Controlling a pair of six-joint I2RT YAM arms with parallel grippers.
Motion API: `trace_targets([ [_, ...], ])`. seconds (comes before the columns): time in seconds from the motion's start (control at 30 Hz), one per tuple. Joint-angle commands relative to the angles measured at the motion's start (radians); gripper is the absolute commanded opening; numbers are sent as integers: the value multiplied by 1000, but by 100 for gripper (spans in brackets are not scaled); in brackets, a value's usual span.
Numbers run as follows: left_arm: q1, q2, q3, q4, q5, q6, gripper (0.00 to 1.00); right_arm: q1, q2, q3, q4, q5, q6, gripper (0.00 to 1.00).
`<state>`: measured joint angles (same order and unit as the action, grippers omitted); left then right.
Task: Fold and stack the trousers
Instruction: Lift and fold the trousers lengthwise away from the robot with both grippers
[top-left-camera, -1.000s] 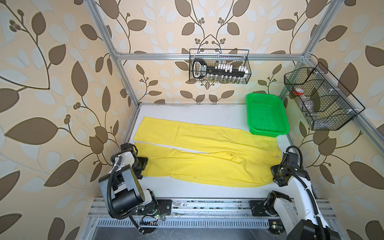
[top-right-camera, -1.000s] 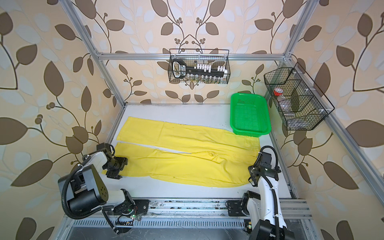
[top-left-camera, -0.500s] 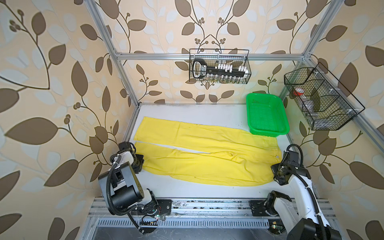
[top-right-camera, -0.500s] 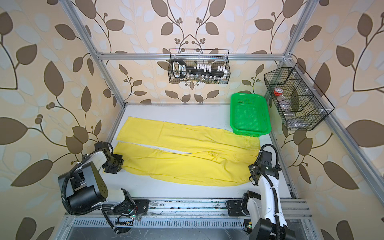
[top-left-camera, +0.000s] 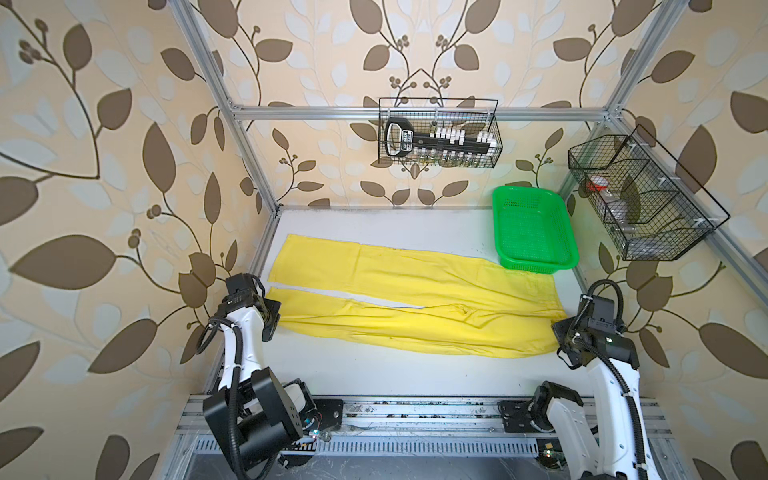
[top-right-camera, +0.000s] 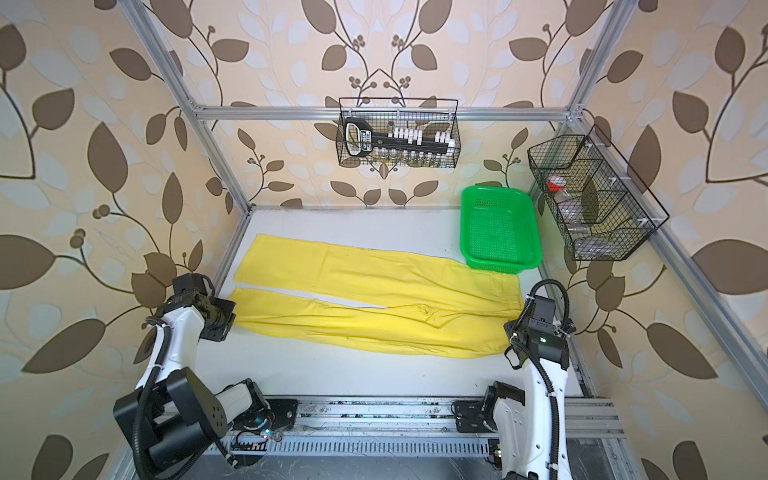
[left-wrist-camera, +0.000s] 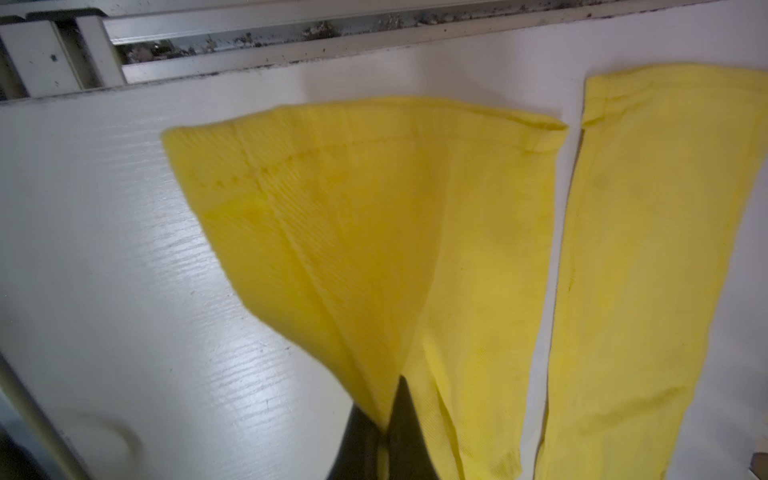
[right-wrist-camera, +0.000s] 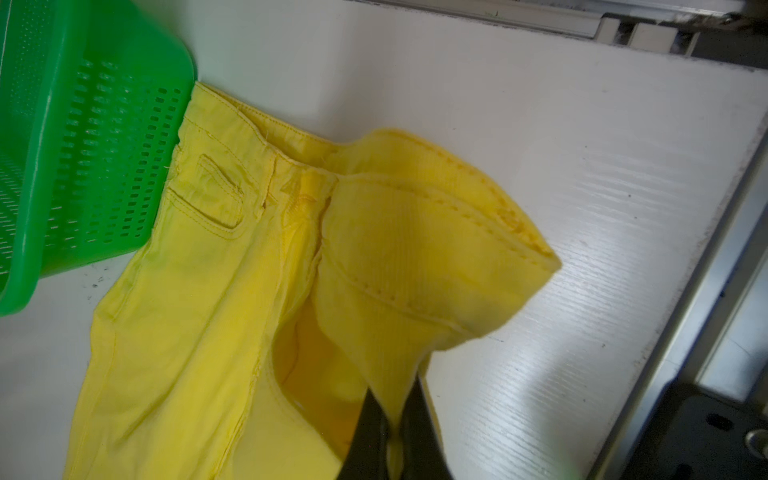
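Observation:
The yellow trousers (top-left-camera: 415, 299) (top-right-camera: 374, 291) lie spread flat on the white table, legs pointing left and waistband at the right. My left gripper (top-left-camera: 276, 318) (top-right-camera: 232, 318) sits at the hem end of the near leg. In the left wrist view this gripper (left-wrist-camera: 384, 424) is shut on the near leg's outer edge by the hem, which rises off the table. My right gripper (top-left-camera: 559, 328) (top-right-camera: 510, 332) is at the near waistband corner. In the right wrist view it (right-wrist-camera: 395, 419) is shut on that corner's cloth, which stands up in a fold.
A green mesh basket (top-left-camera: 534, 232) (top-right-camera: 500, 230) (right-wrist-camera: 62, 145) stands at the back right and touches the waistband's far end. Black wire baskets hang on the back wall (top-left-camera: 438, 135) and the right wall (top-left-camera: 640, 199). Frame posts border the table.
My left gripper has shut on the near leg's edge by the hem and drawn slightly left. The right gripper has kept its hold on the waistband corner.

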<state>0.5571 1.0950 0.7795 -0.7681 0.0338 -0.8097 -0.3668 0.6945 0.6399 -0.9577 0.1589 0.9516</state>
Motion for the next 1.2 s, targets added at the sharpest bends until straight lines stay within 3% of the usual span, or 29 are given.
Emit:
trace_targets([
  [0.0, 4, -77, 38, -121, -77, 21, 0, 2, -30, 41, -118, 70, -28, 0],
  [0.37, -25, -150, 264, -275, -176, 53, 1, 13, -133, 130, -333, 162, -63, 0],
  [0.57, -36, -104, 278, -148, -79, 72, 1, 23, -102, 162, -294, 206, -24, 0],
  [0.67, -70, 21, 321, -103, -52, 95, 3, 23, -39, 188, -224, 203, -5, 0],
  [0.87, -212, 296, 503, -55, -106, 121, 4, 38, 142, 234, -65, 185, 32, 1],
  [1.17, -270, 649, 865, -123, -150, 184, 6, 49, 398, 332, 56, 191, 39, 2],
])
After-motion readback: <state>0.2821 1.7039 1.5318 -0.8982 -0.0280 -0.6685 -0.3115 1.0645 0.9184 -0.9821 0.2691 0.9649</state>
